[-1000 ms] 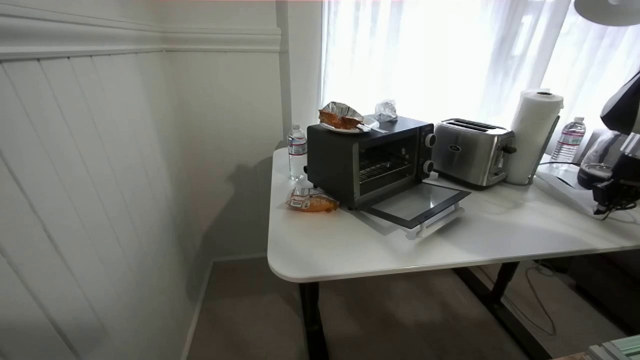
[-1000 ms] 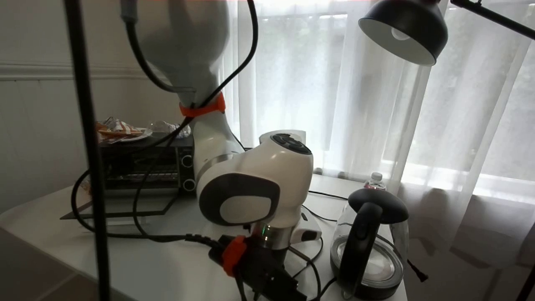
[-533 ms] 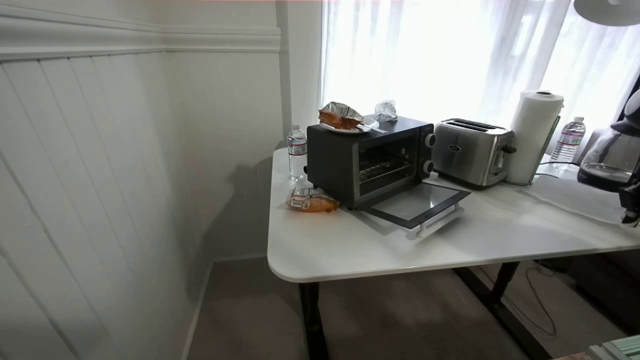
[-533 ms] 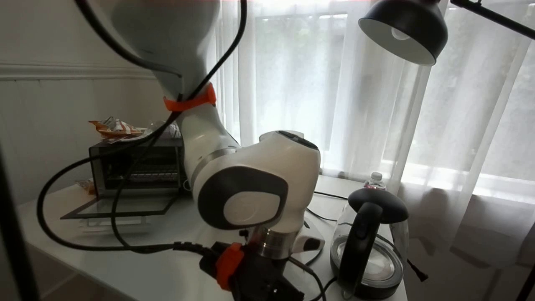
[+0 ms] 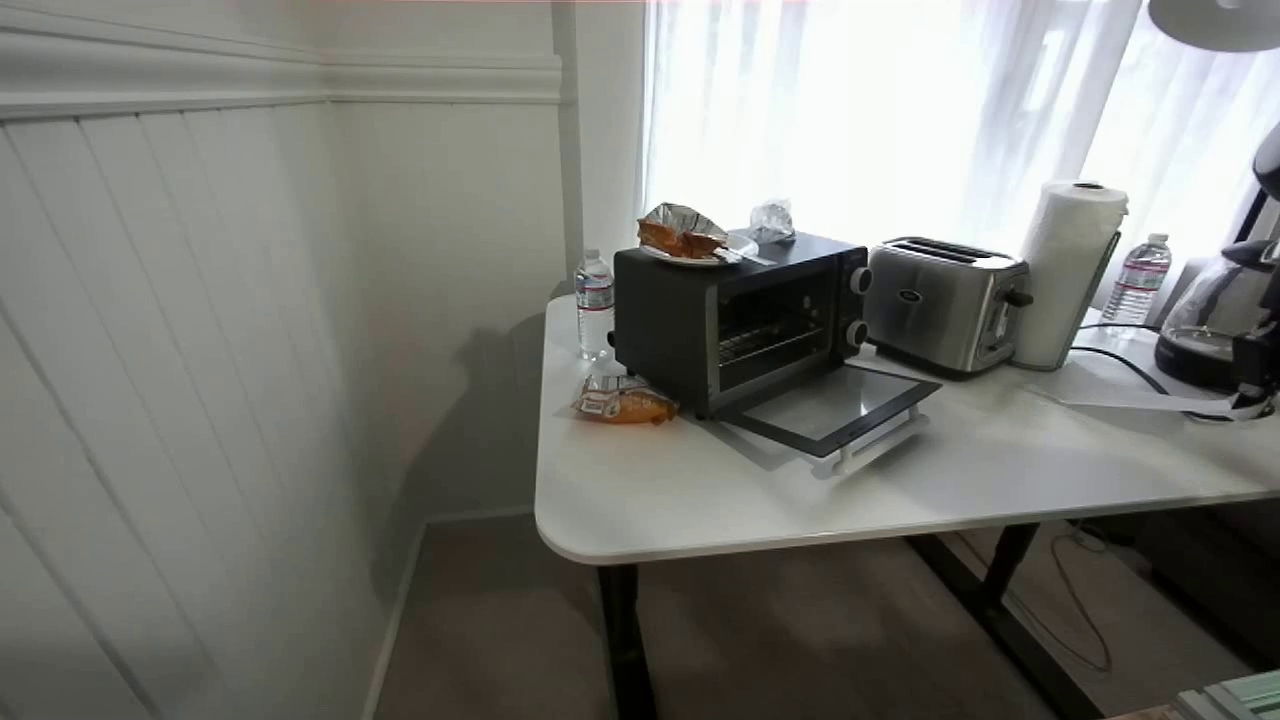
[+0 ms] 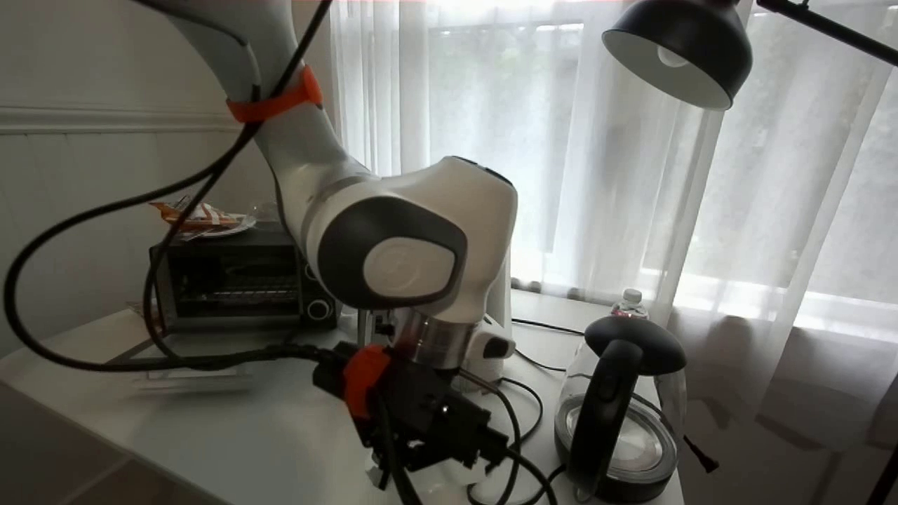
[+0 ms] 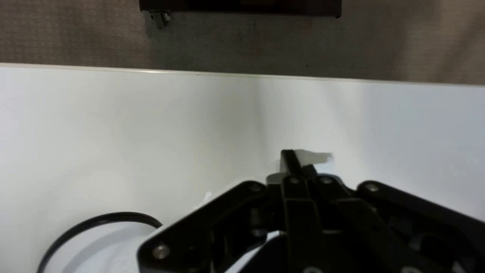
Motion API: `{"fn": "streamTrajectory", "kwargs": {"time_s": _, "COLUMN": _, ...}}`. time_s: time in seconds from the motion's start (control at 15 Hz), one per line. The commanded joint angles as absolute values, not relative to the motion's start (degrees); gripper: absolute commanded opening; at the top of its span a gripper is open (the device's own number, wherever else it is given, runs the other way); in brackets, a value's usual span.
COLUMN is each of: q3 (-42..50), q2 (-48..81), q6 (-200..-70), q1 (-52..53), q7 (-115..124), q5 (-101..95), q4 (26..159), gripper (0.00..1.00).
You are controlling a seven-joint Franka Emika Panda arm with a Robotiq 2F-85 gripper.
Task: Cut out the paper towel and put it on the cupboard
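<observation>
Wrist view puts my claw (image 7: 298, 162) above the counter (image 7: 151, 125), drawn narrow, with a corner of the paper towel sheet (image 7: 318, 157) poking out at its tip; I read that as a pinch on the paper. A moment ago the sheet lay flat; now, in an exterior view, its near end lifts to the claw and it stretches away as a pale strip, its far end down close to the foot of the paper towel roll (image 5: 1068, 275). The arm (image 6: 393, 245) has risen as well. The roll stands upright, well apart from the claw, and hasn't shifted. To me that says the sheet is torn off, or nearly; whether a shred holds at the roll I cannot tell from here. If it is loose, what remains is laying it on the counter below the claw and letting go. I'd go gently: a black cord (image 7: 110, 217) loops beside the claw and could snag the paper, and the electric kettle (image 6: 605, 421) stands near the claw too.
</observation>
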State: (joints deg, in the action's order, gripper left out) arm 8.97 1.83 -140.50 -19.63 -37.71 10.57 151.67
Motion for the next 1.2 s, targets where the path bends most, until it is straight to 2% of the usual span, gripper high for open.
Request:
{"fn": "streamTrajectory", "kwargs": {"time_s": 0.0, "q3": 10.66, "q2": -4.34, "q6": -129.41, "q1": -16.97, "q7": -42.79, "q5": 8.26, "q4": 152.51, "gripper": 0.00}}
{"fn": "streamTrajectory", "kwargs": {"time_s": 0.33, "q3": 12.49, "q2": -5.96, "q6": -121.20, "q1": -15.22, "q7": -52.96, "q5": 6.59, "q4": 151.06, "gripper": 0.00}}
{"fn": "streamTrajectory", "kwargs": {"time_s": 1.07, "q3": 11.89, "q2": -0.30, "q6": -134.65, "q1": -10.83, "q7": -66.02, "q5": 21.21, "q4": 150.58, "gripper": 0.00}}
{"fn": "streamTrajectory", "kwargs": {"time_s": 1.13, "q3": 11.71, "q2": 0.27, "q6": -135.57, "q1": -10.71, "q7": -66.96, "q5": 22.52, "q4": 150.41, "gripper": 0.04}}
